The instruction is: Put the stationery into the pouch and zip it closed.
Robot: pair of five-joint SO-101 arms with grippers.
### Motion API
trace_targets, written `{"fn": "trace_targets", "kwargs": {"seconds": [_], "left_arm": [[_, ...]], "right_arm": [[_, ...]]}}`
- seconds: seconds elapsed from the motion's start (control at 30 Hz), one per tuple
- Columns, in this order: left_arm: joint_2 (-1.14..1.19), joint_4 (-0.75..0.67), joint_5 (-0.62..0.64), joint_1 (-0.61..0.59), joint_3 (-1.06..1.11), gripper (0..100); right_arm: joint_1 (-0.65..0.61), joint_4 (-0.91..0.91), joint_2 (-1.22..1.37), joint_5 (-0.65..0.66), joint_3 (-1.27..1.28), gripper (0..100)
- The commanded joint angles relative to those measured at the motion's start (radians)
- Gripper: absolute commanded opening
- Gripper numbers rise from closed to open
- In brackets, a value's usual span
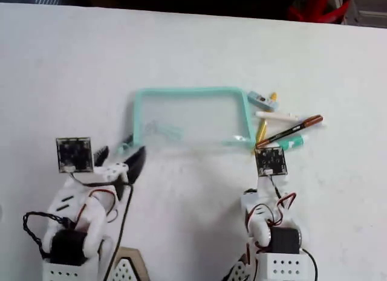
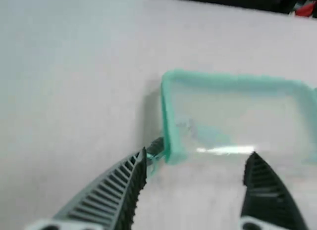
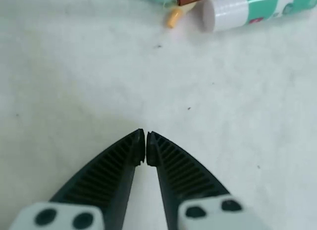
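Centrally in the high view, the pouch point(image 1: 193, 112) lies flat on the white table point(image 1: 60, 63), a clear rectangle edged in teal. Just off its right end, at the middle right of the frame, the stationery point(image 1: 284, 125) sits in a loose, overlapping heap. It holds a brown pen point(image 1: 299, 126), a yellow pen point(image 1: 261, 131), a white pen point(image 1: 279, 116), a white-and-teal marker point(image 1: 294, 143) and a small blue piece point(image 1: 259, 100) (what it is cannot be told). All of it is outside the pouch.

The left gripper point(image 1: 119, 155) is at the lower left of the frame, just below the pouch's lower left corner. Its fingers point(image 2: 131, 178) are spread wide and hold nothing. In the left wrist view that corner of the pouch sits between the two tips. A dark zipper pull point(image 2: 154, 148) lies just beside one tip, though contact cannot be judged.

The right arm point(image 1: 272, 226) is at the lower right of the high view, its wrist end just below the heap. The right gripper point(image 3: 145, 143) has its fingers pressed together, empty, over bare table. The marker's white end and the yellow pen's tip lie a little beyond it, apart from the fingertips.
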Motion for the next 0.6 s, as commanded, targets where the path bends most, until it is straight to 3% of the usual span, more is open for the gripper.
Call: {"fn": "trace_targets", "kwargs": {"seconds": [0.0,0.13,0.33,0.57], "left_arm": [[-0.001,-0.124,0.218,0.088,-0.044,39],[0.002,-0.212,0.359,0.116,-0.043,36],[0.223,-0.319,0.399,0.047,-0.123,34],[0.719,-0.173,0.408,0.101,-0.388,35]], "right_arm": [[0.012,0.005,-0.005,-0.003,0.008,2.1],[0.013,0.005,-0.005,-0.003,0.008,2.1],[0.013,0.005,-0.005,-0.003,0.008,2.1],[0.013,0.005,-0.005,-0.003,0.008,2.1]]}}
